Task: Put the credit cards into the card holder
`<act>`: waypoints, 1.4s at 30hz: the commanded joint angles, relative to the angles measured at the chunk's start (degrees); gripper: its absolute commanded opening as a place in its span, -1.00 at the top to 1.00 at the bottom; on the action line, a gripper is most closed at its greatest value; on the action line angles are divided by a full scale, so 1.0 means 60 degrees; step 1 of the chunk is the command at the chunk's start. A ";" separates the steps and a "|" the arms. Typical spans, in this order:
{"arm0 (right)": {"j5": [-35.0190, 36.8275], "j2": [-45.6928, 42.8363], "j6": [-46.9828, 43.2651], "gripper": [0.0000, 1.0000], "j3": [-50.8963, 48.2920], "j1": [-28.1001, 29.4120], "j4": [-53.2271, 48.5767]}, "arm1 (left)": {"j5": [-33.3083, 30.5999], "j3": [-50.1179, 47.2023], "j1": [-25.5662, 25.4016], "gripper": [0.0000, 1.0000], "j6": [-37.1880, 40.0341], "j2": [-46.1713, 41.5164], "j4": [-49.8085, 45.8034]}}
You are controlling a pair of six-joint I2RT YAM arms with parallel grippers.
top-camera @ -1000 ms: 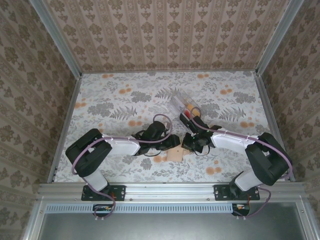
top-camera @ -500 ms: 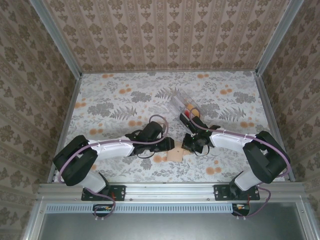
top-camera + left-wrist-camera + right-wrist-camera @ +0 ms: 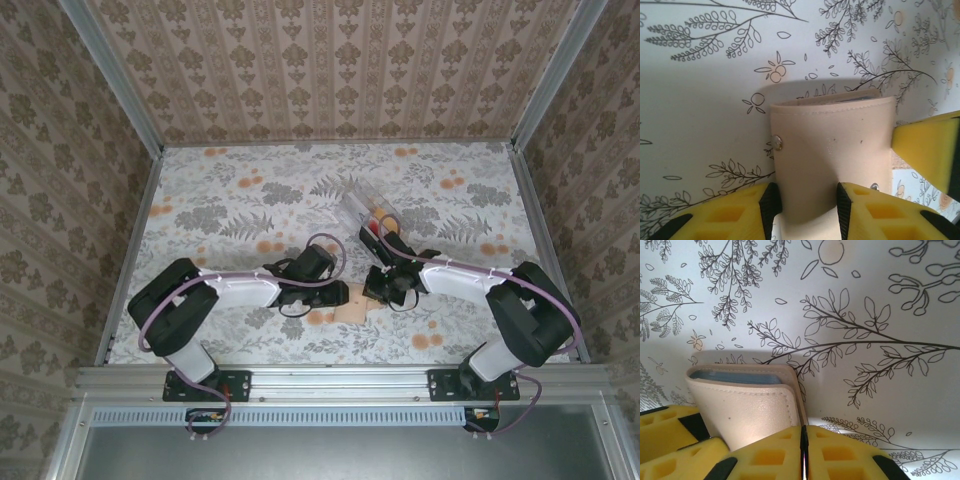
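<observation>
- The card holder (image 3: 832, 135) is under the part-open fingers of the left gripper (image 3: 807, 200), low on the table (image 3: 220, 210).
- The right gripper (image 3: 802, 435) is closed, jaws together, at the card holder's edge.

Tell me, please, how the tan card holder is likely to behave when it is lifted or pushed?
Likely floppy: the card holder bows upward at the left gripper instead of lying flat. Probably light, being a thin stitched pouch, so a push should slide it across the floral tabletop. Its smooth face might slip in a pinch.
</observation>
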 commanded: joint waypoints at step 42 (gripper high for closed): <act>0.0232 -0.1553 -0.0981 0.57 0.0047 0.0105 -0.2819 | -0.0070 -0.0023 -0.0229 0.32 -0.0208 0.0399 0.0260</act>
